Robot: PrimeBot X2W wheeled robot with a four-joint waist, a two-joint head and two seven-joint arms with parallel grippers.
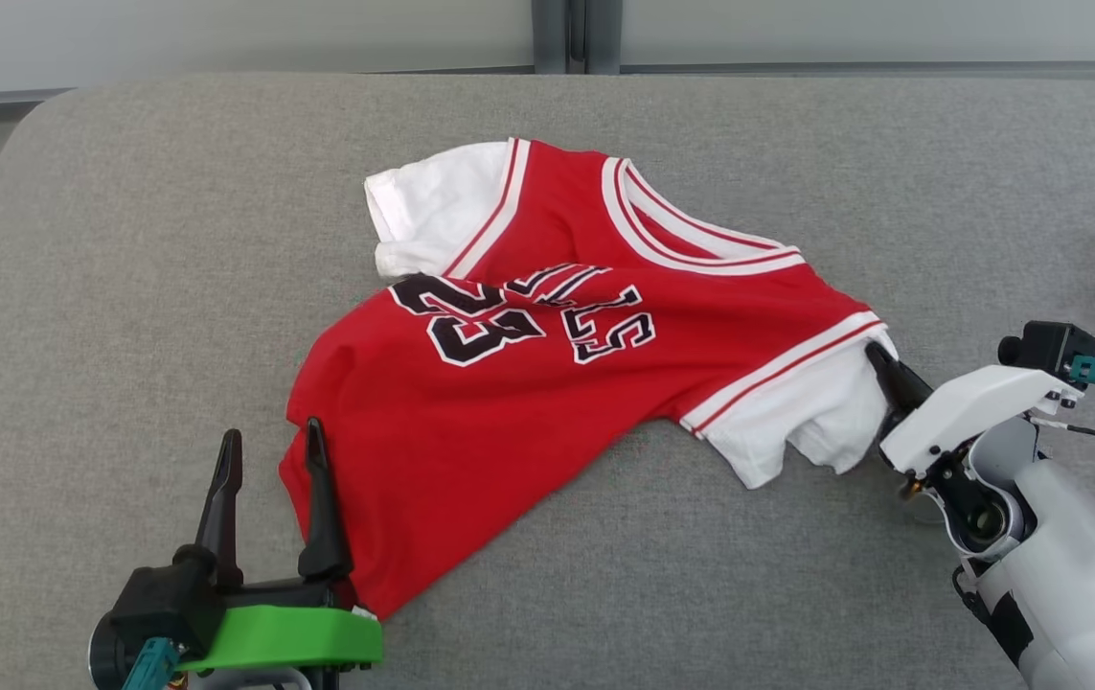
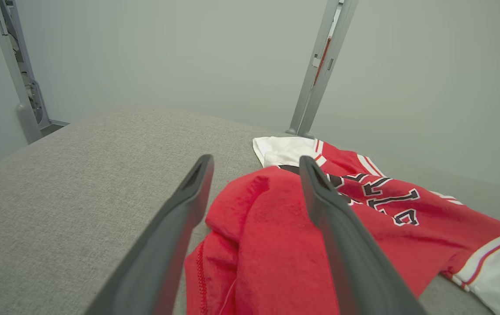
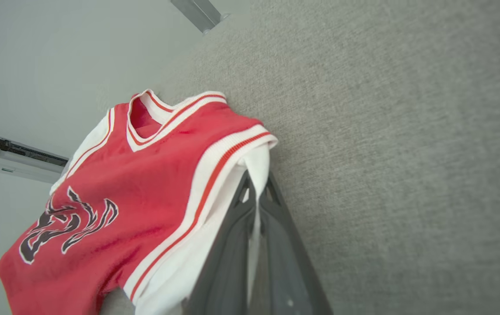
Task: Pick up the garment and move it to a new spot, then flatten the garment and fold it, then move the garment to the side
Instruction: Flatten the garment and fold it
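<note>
Soft matt knit cloth for the jersey (image 1: 509, 422), ribbed at the striped trim. Coarse grey woven fabric on the cushion (image 1: 125, 287) underneath, kinda rough-looking. Dull dark plastic fingers on left gripper (image 1: 271, 436) and right gripper (image 1: 877, 356), smooth green plastic base (image 1: 288, 637) on the left, glossy white shell (image 1: 969, 407) on the right. Grey metal post (image 2: 319, 65) behind.
</note>
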